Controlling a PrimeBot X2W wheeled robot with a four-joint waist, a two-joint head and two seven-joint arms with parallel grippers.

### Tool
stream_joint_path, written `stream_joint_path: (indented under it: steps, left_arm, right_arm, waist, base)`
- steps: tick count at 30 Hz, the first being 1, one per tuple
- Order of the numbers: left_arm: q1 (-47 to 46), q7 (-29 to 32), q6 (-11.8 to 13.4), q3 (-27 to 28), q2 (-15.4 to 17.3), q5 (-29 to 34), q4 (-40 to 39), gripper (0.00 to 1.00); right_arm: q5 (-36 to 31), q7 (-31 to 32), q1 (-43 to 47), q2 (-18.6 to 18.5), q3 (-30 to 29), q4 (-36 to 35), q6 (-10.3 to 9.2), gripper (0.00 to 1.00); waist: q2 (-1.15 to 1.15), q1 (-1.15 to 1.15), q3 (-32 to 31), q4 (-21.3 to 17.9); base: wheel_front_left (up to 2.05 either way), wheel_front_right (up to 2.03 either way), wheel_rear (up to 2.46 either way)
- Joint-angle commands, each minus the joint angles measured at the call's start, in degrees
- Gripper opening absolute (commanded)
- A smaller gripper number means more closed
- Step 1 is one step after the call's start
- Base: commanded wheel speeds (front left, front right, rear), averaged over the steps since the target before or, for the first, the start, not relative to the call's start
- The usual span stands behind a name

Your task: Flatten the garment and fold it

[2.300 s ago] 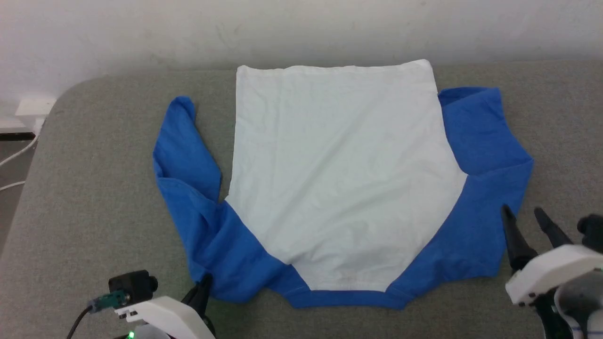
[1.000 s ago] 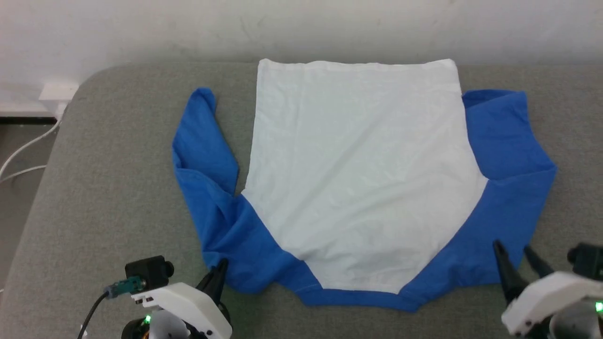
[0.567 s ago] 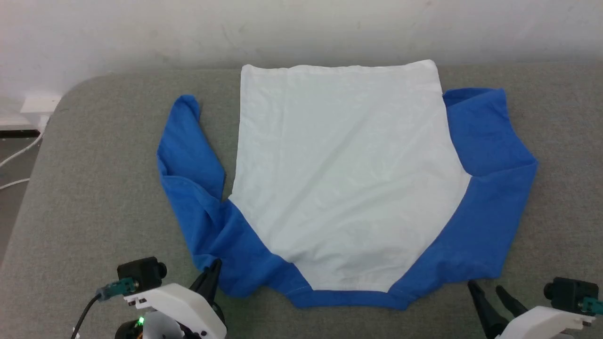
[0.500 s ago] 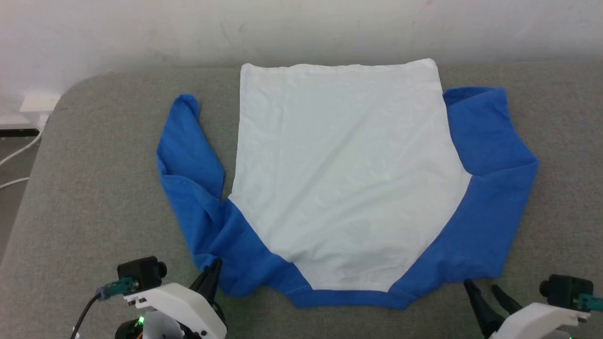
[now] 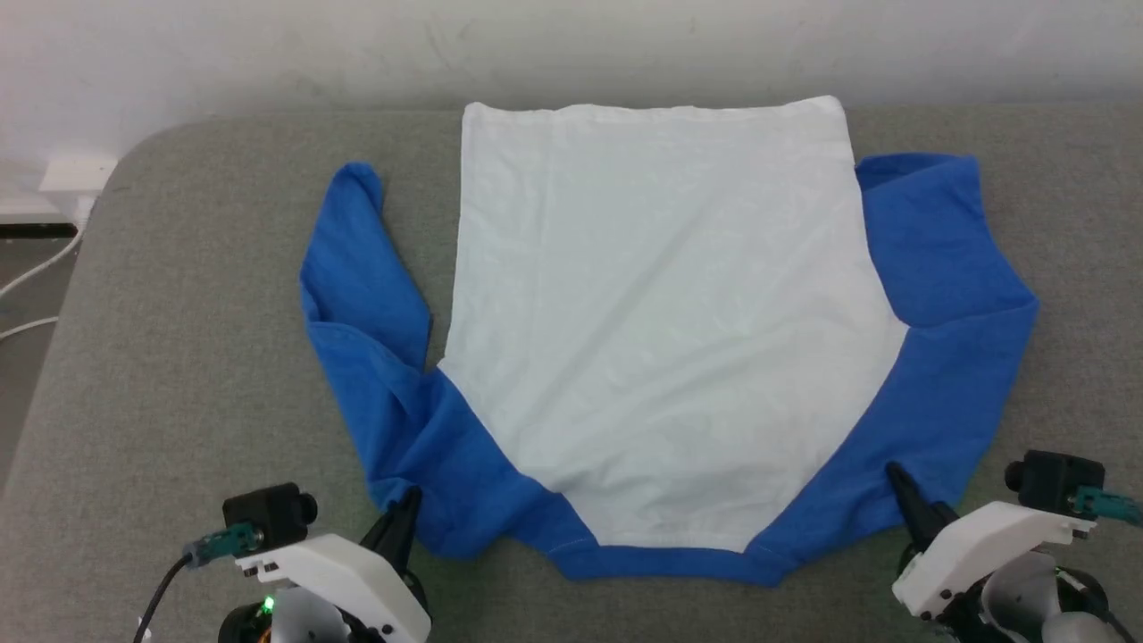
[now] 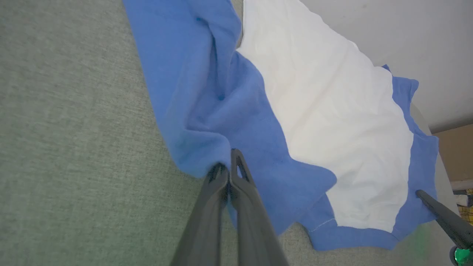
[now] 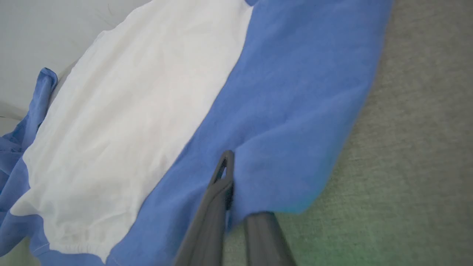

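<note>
Left claw (image 6: 228,164) at 7 o'clock and right claw (image 7: 236,173) at 5 o'clock both clamp near blue sleeve corners of the thin white-and-blue cloth shirt (image 5: 661,313) spread on the grey fabric surface (image 5: 179,313), likely light and limp.

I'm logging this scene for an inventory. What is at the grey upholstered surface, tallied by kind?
Raglan shirt, white body with blue sleeves: 1
Robot hands, left hand and right hand: 2
Total: 3
</note>
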Motion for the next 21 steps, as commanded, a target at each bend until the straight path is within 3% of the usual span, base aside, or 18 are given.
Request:
stream_joint_path:
  steps: [1, 8, 13, 17, 21]
  left_arm:
    - [-0.39, -0.44, 0.24, 0.11, 0.0, -0.47, 0.12, 0.0]
    - [-0.49, -2.59, -0.76, 1.16, -0.16, -1.29, -2.28, 0.0]
    - [-3.69, -2.03, -2.33, 2.35, 0.62, -2.91, -8.38, 0.0]
    - [-10.31, 1.06, -2.78, 3.22, 2.5, -3.58, -12.93, 0.0]
    - [-20.69, 4.7, -2.62, 5.09, 3.24, -5.99, -14.26, 0.0]
  right_arm:
    - [-0.31, -0.56, -0.24, 0.08, -0.38, -0.18, -0.05, 0.0]
    - [-0.5, -0.43, 2.14, 0.08, -3.15, -8.74, -0.05, 0.0]
    - [-3.47, 5.77, 0.88, 0.08, -4.7, -21.08, -0.05, 0.0]
    - [-10.29, 13.77, -6.0, 0.06, -4.33, -29.76, -0.05, 0.0]
    - [-13.4, 20.29, -17.68, -2.71, -2.95, -30.49, -0.05, 0.0]
  waist:
    - [-0.01, -0.01, -0.25, 0.11]
    - [-0.01, -0.01, -2.03, -0.47]
    - [-0.01, -0.01, -2.71, -1.56]
    - [-0.01, -0.01, -1.76, -2.6]
    - [-0.01, -0.01, 1.2, -3.53]
  base:
    - [0.0, 0.0, 0.0]
    - [0.0, 0.0, 0.0]
    - [0.0, 0.0, 0.0]
    - [0.0, 0.0, 0.0]
    - [0.0, 0.0, 0.0]
